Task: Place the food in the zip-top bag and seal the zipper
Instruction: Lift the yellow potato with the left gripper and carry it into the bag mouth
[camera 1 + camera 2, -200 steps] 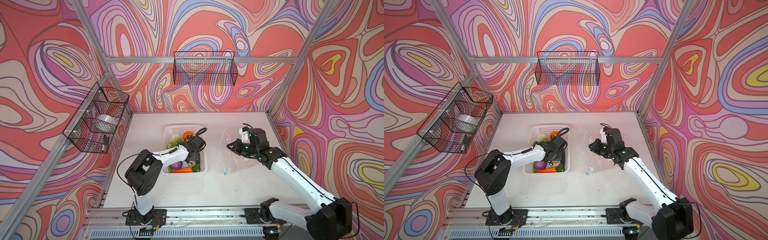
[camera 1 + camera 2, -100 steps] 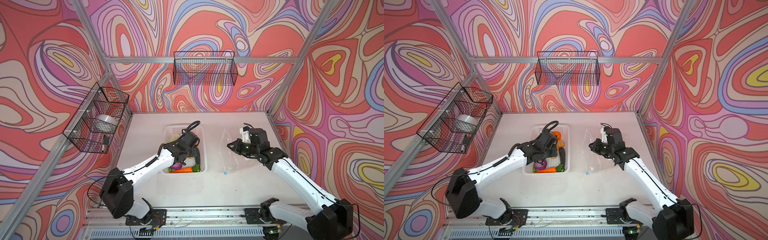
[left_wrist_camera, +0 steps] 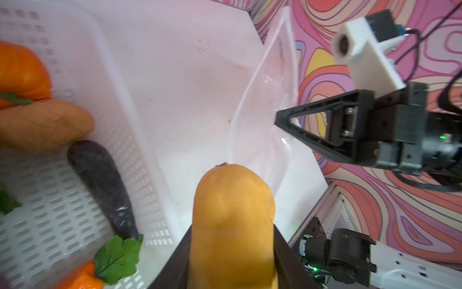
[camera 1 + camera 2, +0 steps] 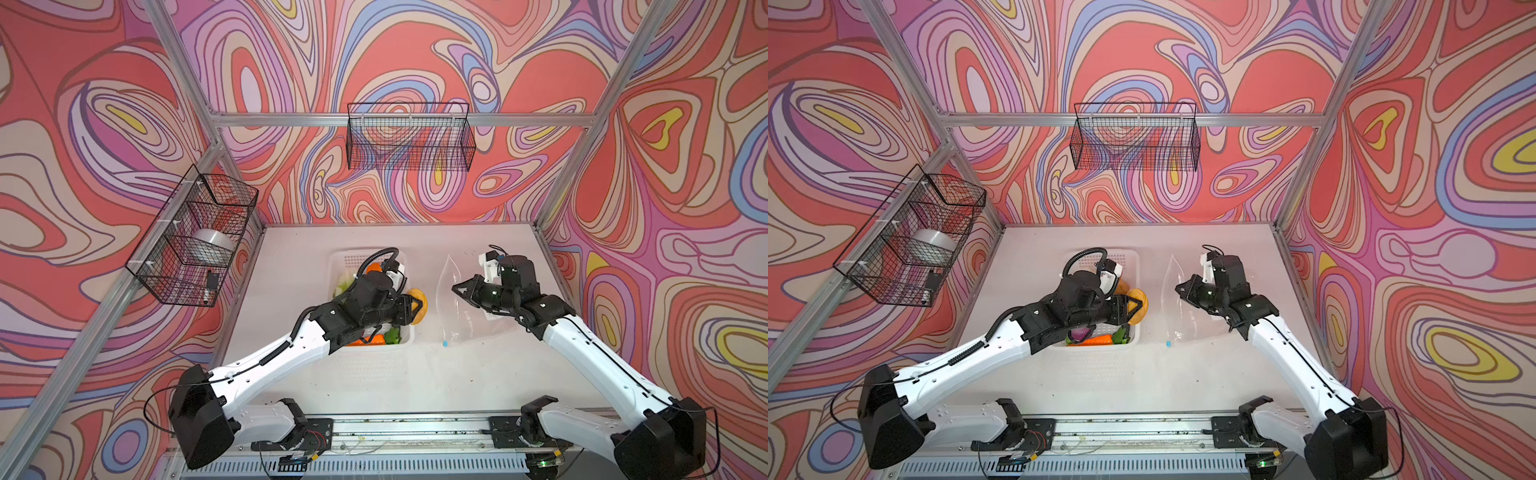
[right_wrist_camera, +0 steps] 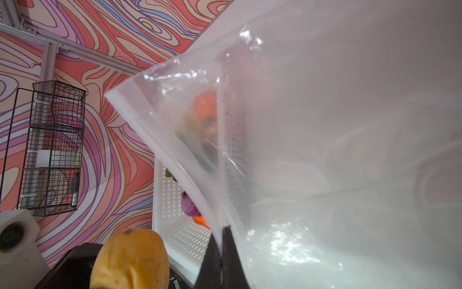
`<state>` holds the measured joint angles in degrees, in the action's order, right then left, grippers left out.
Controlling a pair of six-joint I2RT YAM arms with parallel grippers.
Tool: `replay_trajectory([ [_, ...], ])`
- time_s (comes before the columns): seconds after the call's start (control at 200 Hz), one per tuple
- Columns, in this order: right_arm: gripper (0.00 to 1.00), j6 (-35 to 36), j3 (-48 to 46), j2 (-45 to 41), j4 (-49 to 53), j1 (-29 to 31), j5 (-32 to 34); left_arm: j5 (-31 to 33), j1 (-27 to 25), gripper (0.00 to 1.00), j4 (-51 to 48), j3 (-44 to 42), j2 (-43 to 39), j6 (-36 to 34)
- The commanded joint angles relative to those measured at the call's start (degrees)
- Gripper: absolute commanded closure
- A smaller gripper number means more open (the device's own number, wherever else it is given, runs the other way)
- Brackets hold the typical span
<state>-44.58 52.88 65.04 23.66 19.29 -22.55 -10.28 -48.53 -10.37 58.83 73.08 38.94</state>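
Observation:
My left gripper point(image 4: 415, 309) point(image 4: 1133, 308) point(image 3: 232, 240) is shut on a yellow-orange potato point(image 4: 418, 304) point(image 4: 1140, 304) point(image 3: 232, 200) point(image 5: 130, 260), held above the right rim of the white basket point(image 4: 353, 257) point(image 4: 1130, 254). A little to its right lies the clear zip-top bag point(image 4: 465, 320) point(image 4: 1187, 322) point(image 3: 265, 100) point(image 5: 325, 150). My right gripper point(image 4: 457, 288) point(image 4: 1179, 287) point(image 5: 221, 231) is shut on its upper mouth edge and holds the mouth lifted open toward the potato. The zipper's blue slider point(image 4: 444, 344) point(image 4: 1168, 343) sits at the near end. A pumpkin point(image 3: 20, 70), a tan vegetable point(image 3: 42, 125), a dark cucumber point(image 3: 100, 180), a carrot point(image 4: 1096, 340) and an onion point(image 5: 188, 206) lie in the basket.
One black wire basket point(image 4: 195, 241) hangs on the left wall and another point(image 4: 409, 137) on the back wall. The aluminium rail point(image 4: 374, 432) with both arm bases runs along the front. The cage's upright post point(image 4: 548, 216) stands at the back right corner.
My left arm has come up out of the basket with the potato and swung right toward the bag's mouth. My right gripper has kept its hold on the bag, almost still.

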Motion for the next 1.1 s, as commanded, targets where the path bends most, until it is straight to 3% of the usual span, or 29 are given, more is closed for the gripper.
replay_trajectory([
  [0.0,1.00,-0.3,0.9,-1.3,-0.1,0.6,-1.5,-5.7,-1.2,0.57,8.0,2.0,3.2,-1.7],
  [0.215,1.00,0.6,3.7,-2.7,3.0,0.6,-3.2,-9.1,-2.1,0.57,10.4,5.6,8.6,-6.2],
  [0.566,1.00,1.5,8.0,-3.2,8.5,0.6,-8.7,-0.4,-2.2,0.57,4.4,9.7,11.9,-13.8],
  [0.766,1.00,1.8,9.1,-3.7,10.3,0.6,-9.9,9.8,-2.1,0.57,-2.9,14.3,15.8,-11.7],
  [0.896,1.00,1.6,9.3,-2.7,10.1,0.6,-10.0,12.1,-2.2,0.56,-4.4,15.9,18.0,-9.4],
  [1.097,1.00,1.6,9.7,-1.0,9.4,0.6,-7.8,15.2,-2.1,0.55,-14.3,20.2,23.7,-7.8],
])
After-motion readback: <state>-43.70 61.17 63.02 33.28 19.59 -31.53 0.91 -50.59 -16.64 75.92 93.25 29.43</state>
